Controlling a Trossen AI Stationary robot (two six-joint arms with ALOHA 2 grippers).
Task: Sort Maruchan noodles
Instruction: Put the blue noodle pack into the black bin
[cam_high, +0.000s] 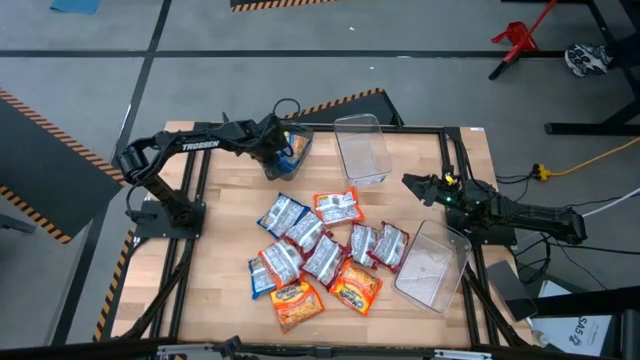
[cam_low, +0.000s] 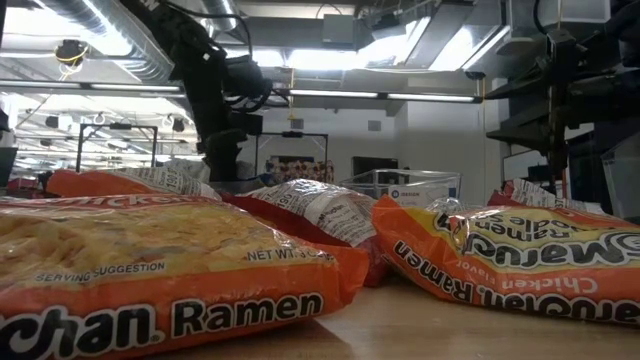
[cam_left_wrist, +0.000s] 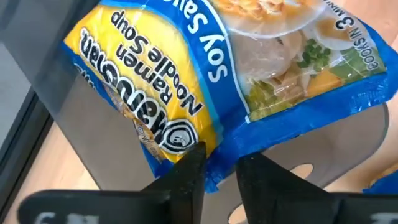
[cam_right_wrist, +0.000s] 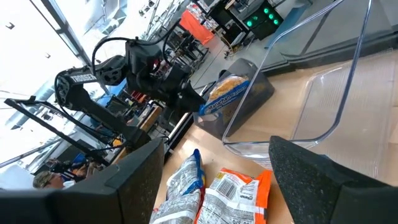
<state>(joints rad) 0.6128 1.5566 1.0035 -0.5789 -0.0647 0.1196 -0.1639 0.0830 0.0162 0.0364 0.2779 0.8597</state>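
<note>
Packets of Maruchan noodles (cam_high: 322, 250) lie heaped on the near half of the bench (cam_high: 225, 235), beside an empty tipped bin (cam_high: 432, 265). Farther back, the right claw (cam_high: 415, 185) hovers spread near an empty middle bin (cam_high: 361, 148). At the far left, the left claw (cam_left_wrist: 219, 165) pinches a blue-and-yellow packet (cam_left_wrist: 205, 81) over the grey bin (cam_high: 285, 152).
</note>
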